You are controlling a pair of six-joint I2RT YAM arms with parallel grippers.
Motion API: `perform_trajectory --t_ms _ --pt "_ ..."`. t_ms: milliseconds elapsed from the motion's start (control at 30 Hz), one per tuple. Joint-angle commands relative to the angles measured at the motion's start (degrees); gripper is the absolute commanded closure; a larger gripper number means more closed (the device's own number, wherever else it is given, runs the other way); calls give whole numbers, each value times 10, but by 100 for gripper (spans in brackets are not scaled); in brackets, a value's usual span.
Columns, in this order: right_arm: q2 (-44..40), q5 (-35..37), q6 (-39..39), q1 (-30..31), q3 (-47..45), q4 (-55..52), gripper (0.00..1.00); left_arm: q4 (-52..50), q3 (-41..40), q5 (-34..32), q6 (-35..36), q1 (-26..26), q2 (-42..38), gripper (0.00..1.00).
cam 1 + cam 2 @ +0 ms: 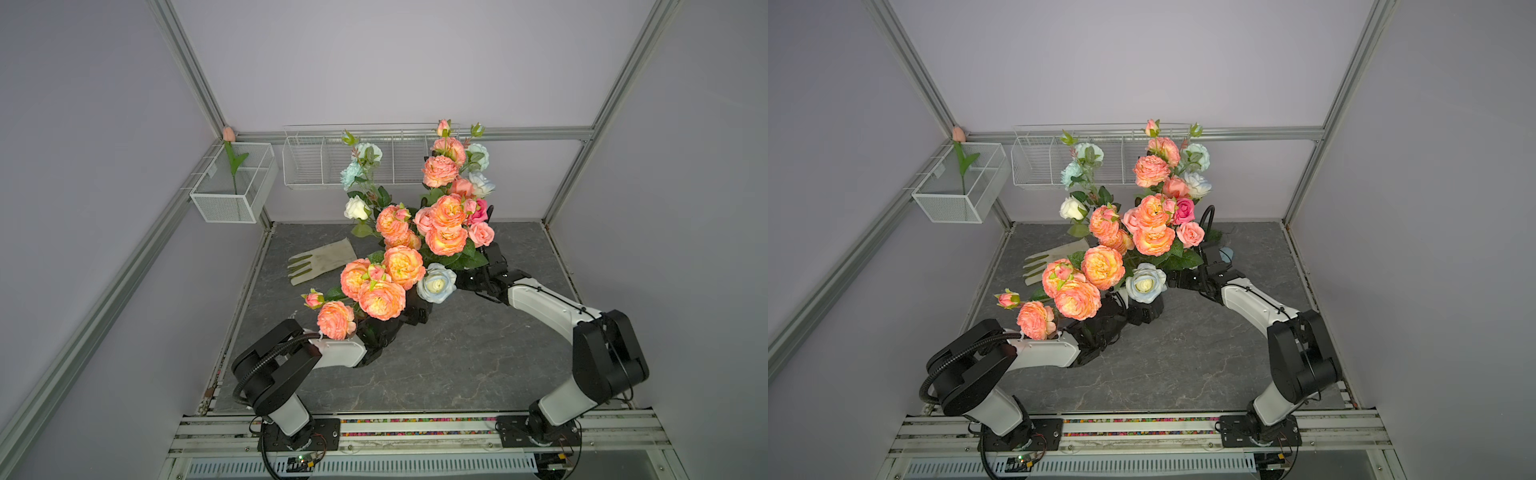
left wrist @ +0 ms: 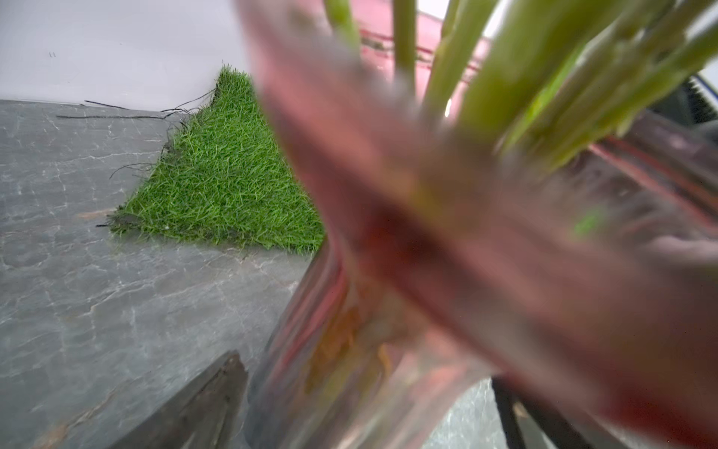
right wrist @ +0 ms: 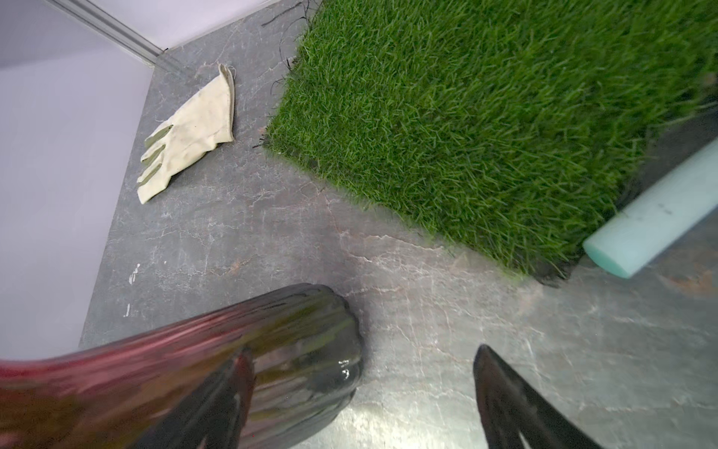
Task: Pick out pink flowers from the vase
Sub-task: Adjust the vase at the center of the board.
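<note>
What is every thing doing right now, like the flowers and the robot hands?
pink flowers: in the vase, leaning
vase: standing on the table, holding stems
left gripper: open, fingers either side of the vase
right gripper: open, at the vase
glove: lying flat on the table
tulip: standing in the mesh basket

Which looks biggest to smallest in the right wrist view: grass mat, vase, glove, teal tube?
1. grass mat
2. vase, though it sits close to the lens and is cropped
3. glove and teal tube: about alike, and the tube is cropped, so not ranked
</note>
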Motion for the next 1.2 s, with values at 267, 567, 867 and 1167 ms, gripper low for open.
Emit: perform_trajectory --t_ms 267,567,867,1167 --pt "48 -118 -23 33 -8 85 10 -9 53 -46 -8 -6 30 1" --pt "25 -120 -14 55 -64 95 10 -20 53 -94 -46 -16 54 13" --pt "10 -113 -14 70 -84 99 10 -30 42 -88 -49 -17 60 23" --pt "-72 -63 -37 72 -108 75 10 -56 28 -38 -39 -28 58 66"
